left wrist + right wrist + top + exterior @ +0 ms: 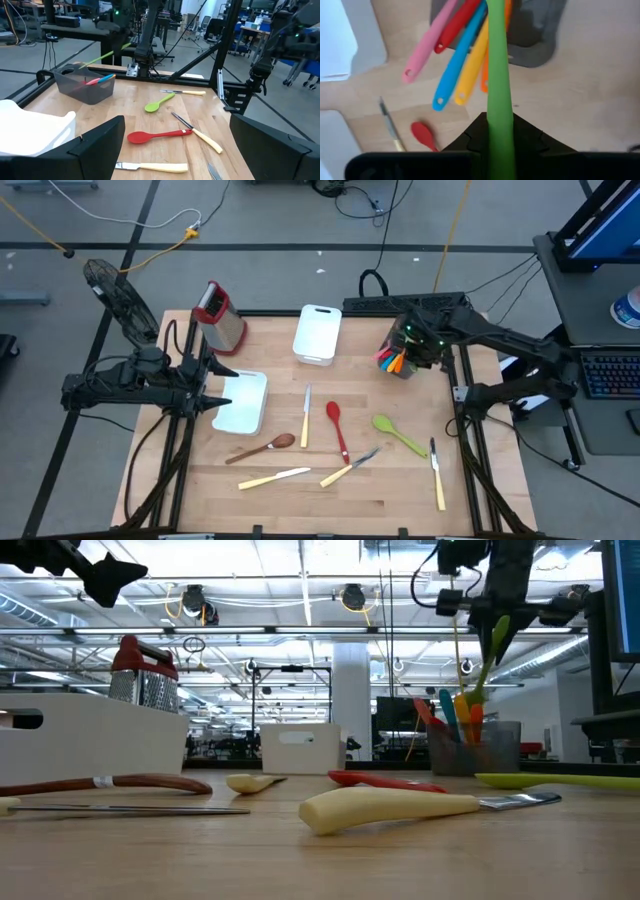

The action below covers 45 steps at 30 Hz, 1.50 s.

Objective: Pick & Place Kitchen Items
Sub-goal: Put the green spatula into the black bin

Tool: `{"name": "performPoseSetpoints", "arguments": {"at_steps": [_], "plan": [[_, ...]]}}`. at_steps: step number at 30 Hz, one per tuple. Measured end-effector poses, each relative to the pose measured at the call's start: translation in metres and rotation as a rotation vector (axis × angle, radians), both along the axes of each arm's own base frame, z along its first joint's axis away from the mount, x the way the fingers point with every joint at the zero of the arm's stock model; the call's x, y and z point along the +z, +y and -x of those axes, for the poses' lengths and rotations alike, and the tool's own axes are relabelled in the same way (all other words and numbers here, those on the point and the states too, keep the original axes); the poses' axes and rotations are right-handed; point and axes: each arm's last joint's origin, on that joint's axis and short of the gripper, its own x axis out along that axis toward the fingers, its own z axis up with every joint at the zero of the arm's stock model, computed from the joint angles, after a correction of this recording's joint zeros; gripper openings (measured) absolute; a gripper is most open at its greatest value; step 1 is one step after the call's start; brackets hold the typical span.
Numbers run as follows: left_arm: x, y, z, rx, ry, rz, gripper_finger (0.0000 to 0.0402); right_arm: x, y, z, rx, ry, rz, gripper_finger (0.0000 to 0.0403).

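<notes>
On a wooden table (320, 490), the right gripper (412, 348) hovered over a grey utensil holder (398, 363) at about two o'clock from the table's centre. Its fingers were nearly closed, pinching the handle of a green utensil (497, 90) that hung down into the holder among pink, blue, yellow, orange and red handles. The left gripper (215, 402) waited at nine o'clock above a white tub (243, 402), fingers spread wide and holding nothing. Loose near the centre lay a red spoon (337, 427), a green spoon (398, 434) at four o'clock, a wooden spoon (263, 447) at seven o'clock, and several cream-handled knives (273, 477). A red-topped grater (219, 317) stood at eleven o'clock.
</notes>
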Motion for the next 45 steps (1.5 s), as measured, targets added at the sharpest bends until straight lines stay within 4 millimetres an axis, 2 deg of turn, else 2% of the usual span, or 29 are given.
{"name": "performPoseSetpoints", "arguments": {"at_steps": [6, 11, 19, 24, 39, 45], "plan": [[0.000, 0.000, 0.000, -0.001, -0.003, -0.022, 0.0367, -0.027, -0.018, 0.000, -0.034, -0.071, -0.002, 0.0045], [0.000, 0.000, 0.000, -0.001, -0.003, -0.018, 0.0367, -0.046, -0.031, 0.009, -0.069, -0.071, -0.012, 0.0045], [0.000, 0.000, 0.000, -0.001, -0.003, -0.017, 0.0367, -0.064, -0.044, 0.012, -0.123, -0.140, 0.040, 0.0067], [0.000, 0.000, 0.000, 0.001, -0.001, -0.007, 0.0367, -0.077, -0.045, 0.017, -0.142, -0.119, 0.028, 0.0081], [0.000, 0.000, 0.000, 0.002, 0.001, 0.009, 0.0367, -0.081, -0.042, 0.016, -0.061, -0.177, -0.047, 0.0110], [0.000, 0.000, 0.000, 0.003, 0.001, 0.011, 0.0367, -0.080, -0.041, 0.016, -0.054, -0.190, -0.064, 0.0106]]}}
